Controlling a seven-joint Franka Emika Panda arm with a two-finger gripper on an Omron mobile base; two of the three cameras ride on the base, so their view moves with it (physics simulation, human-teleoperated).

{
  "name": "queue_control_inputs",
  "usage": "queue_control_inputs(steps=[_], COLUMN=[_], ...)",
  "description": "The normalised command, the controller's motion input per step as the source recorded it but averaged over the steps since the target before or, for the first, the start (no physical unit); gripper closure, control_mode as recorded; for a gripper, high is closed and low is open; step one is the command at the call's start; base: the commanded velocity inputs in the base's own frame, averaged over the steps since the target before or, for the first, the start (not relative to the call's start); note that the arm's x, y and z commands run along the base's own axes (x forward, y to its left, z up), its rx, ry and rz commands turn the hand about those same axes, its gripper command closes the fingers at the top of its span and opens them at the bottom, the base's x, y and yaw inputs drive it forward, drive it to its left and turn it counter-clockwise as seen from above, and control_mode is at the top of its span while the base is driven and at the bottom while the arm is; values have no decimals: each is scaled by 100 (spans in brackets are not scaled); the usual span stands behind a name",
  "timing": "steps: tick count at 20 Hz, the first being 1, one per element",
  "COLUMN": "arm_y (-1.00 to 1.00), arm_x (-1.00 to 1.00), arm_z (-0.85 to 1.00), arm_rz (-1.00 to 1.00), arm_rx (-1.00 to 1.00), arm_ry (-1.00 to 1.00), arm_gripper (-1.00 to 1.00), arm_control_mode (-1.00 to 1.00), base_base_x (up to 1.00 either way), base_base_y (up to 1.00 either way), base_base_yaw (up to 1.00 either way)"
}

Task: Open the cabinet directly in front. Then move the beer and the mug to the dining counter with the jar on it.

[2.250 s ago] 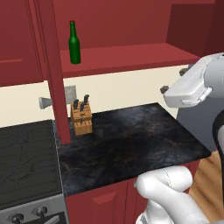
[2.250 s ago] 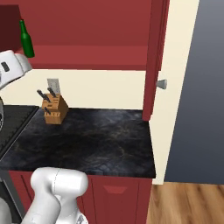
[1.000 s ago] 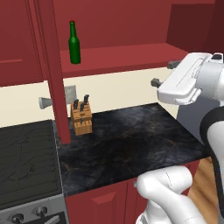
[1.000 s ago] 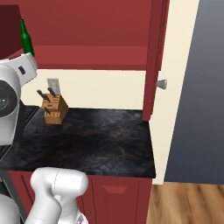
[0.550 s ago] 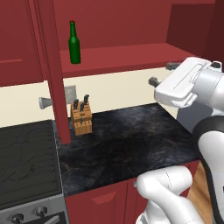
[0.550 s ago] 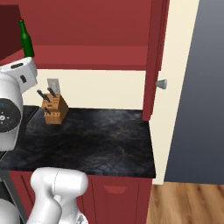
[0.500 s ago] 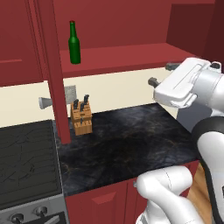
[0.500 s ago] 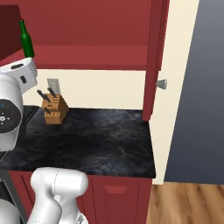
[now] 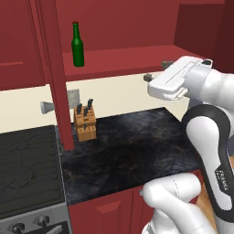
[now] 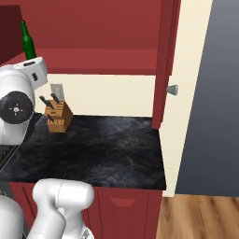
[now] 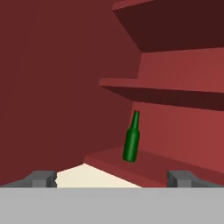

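The cabinet (image 9: 123, 57) stands open, its left door (image 9: 55, 77) edge-on with a silver knob and its right door (image 10: 165, 60) swung out. The beer (image 9: 77, 45), a slim dark-green bottle, stands upright at the left of the red inner shelf, also seen as the beer (image 10: 28, 41). My gripper (image 9: 156, 71) hovers at shelf height, well to the right of the bottle, pointing toward it. In the hand view the beer (image 11: 131, 139) is ahead and apart from the gripper (image 11: 113, 178), whose jaws are open and empty. The mug and the dining counter are out of view.
Under the cabinet lies a black worktop (image 9: 128, 146) with a wooden knife block (image 9: 85, 123) at the back. A stove (image 9: 27, 169) adjoins it on the left. A cream wall edge (image 10: 186, 116) and wooden floor (image 10: 200, 217) lie to the right.
The hand has moved left toward the open cabinet, at shelf height, and kept its jaws open. The beer has not moved.
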Motion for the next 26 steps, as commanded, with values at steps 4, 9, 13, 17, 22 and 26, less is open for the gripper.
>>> queue_control_inputs(steps=[4, 9, 13, 17, 22, 26], arm_y=[24, 37, 40, 37, 24, 5], arm_x=[71, 71, 70, 68, 47, 5], arm_z=[0, 0, 1, 5, 0, 0], arm_rz=[0, 0, 1, 6, 4, 0], arm_rx=[6, 4, 3, 0, 0, 0], arm_ry=[4, 6, 11, 24, 13, 0], arm_gripper=[-100, -100, -100, -100, -100, -100], arm_control_mode=[-100, -100, -100, -100, -100, -100], base_base_x=[0, 0, 0, 0, 0, 0], base_base_y=[0, 0, 0, 0, 0, 0], base_base_yaw=[0, 0, 0, 0, 0, 0])
